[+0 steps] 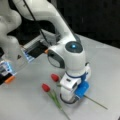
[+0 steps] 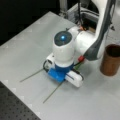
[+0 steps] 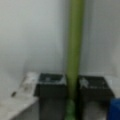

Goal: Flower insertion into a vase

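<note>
Jaws closed on green stem (image 3: 74,50) of red flower (image 1: 54,77), low on desk (image 1: 22,100), gripper (image 3: 71,87) pointing down; second flower (image 1: 46,87) lies beside; vase (image 2: 111,60) upright, well apart at a front view's right. Stem judged thin, light, bendable: mid-stem hold suits

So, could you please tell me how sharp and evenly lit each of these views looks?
Both front views are soft and blocky: in a front view the red flower heads lack crisp edges; in a front view the brown vase is smeared, and the arm casts a soft shadow on the grey table. The wrist view is blurriest, with the green stem hazy between the gripper pads.
</note>
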